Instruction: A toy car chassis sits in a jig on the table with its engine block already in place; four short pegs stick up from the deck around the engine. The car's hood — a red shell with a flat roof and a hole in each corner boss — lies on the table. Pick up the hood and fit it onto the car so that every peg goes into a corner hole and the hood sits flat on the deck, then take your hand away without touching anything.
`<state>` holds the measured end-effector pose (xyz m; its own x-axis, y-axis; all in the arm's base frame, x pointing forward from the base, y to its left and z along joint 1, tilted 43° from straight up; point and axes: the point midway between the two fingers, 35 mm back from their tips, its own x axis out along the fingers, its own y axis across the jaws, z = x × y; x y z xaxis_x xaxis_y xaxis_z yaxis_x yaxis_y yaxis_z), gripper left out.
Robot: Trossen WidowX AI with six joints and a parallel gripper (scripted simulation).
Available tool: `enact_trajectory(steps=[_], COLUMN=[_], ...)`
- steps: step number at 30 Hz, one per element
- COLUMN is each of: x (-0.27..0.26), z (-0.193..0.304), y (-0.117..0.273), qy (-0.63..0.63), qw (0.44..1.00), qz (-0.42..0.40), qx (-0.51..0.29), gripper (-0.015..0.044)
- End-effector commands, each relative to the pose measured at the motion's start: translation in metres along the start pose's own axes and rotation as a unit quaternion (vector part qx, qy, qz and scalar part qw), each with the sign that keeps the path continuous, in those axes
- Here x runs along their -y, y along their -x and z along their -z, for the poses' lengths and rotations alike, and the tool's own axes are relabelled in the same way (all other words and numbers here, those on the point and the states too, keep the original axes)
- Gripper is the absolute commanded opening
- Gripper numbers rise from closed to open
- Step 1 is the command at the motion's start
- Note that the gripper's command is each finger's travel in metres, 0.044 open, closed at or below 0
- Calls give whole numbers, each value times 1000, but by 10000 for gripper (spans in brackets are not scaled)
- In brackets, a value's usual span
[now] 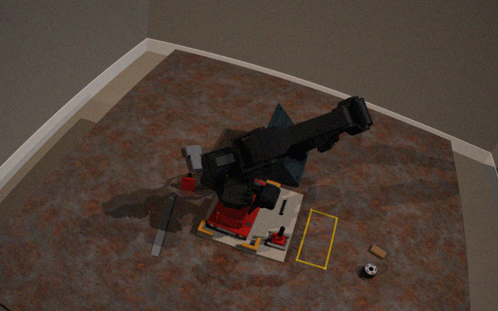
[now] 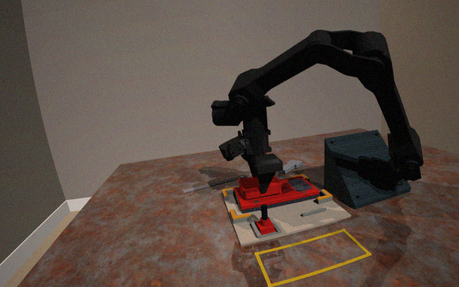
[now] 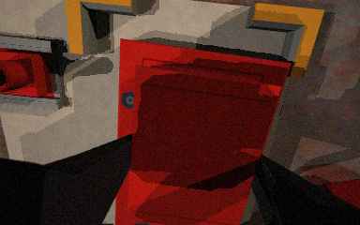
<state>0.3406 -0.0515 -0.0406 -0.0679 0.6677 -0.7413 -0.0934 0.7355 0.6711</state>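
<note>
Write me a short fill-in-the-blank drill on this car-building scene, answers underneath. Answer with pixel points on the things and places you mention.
The claw (image 1: 253, 208) (image 2: 265, 189) is closed on the red ____.
The flat rectangular outline (image 1: 298, 246) (image 2: 308, 241) on the table is coloured ____.
The corner brackets (image 1: 204, 229) (image 2: 238, 216) (image 3: 311, 39) around the chassis (image 1: 229, 230) (image 2: 257, 204) (image 3: 126, 123) have tops coloured ____.
The small red block in the holder on the pale board (image 1: 266, 219) (image 2: 287, 219) (image 3: 84, 136) carries an upright peg coloured ____.

Missing words: hood; yellow; orange; black.
</note>
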Motion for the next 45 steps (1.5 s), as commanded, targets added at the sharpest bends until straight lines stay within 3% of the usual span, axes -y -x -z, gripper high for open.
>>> enact_trajectory(steps=[1, 10, 27, 32, 39, 45], x=[0, 0, 0, 1, 1, 1], z=[0, 0, 0, -1, -1, -1], y=[-3, -1, -2, 11, 67, 69], qy=[-2, 0, 0, 0, 0, 0], qw=[1000, 1000, 1000, 1000, 1000, 1000], qz=[-2, 0, 0, 0, -3, -3], qx=[0, 0, 0, -1, -4, -4], gripper=[0, 0, 440, 440, 440, 440])
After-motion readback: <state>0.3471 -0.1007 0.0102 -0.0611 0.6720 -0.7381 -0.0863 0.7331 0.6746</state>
